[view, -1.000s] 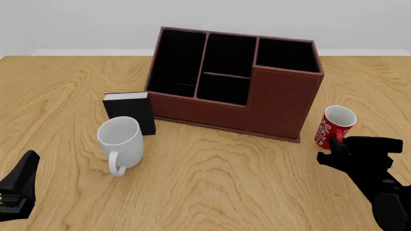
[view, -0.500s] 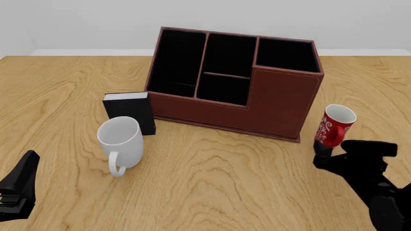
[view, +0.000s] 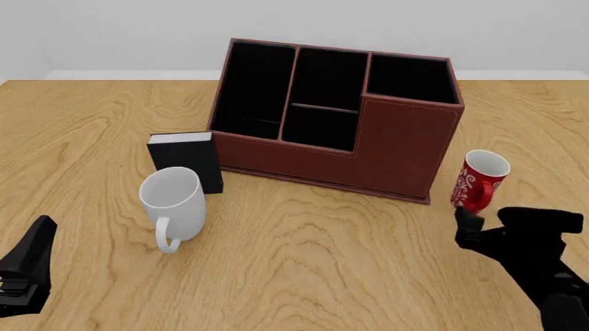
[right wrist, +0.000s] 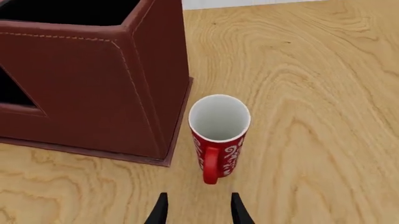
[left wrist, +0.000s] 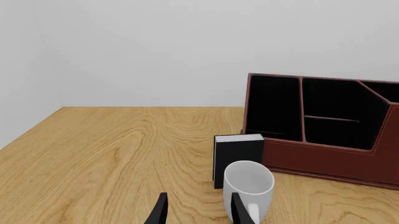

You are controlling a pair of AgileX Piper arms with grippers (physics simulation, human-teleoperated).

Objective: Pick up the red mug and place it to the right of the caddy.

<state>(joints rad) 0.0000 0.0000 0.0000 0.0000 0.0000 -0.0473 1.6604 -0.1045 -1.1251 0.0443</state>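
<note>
While it stands upright on the wooden table (view: 304, 262), the red mug (view: 479, 181) occupies the right-centre of the front view, just beside the right end of the caddy (view: 336, 117) and apart from it by a narrow strip of wood. Its white interior faces up and its handle points toward the lower edge of the frame — toward the right gripper (right wrist: 197, 210), whose two fingers are spread with nothing between them, just short of the handle. In the front view that gripper (view: 474, 224) sits at the lower right, immediately below the mug. At the left-centre stand a white mug (view: 173, 202) and, just behind it, a black book (view: 187, 162) near the caddy's left end. At the lower left corner lies the left gripper (left wrist: 197, 212) — released, fingers parted, well short of the white mug.
</note>
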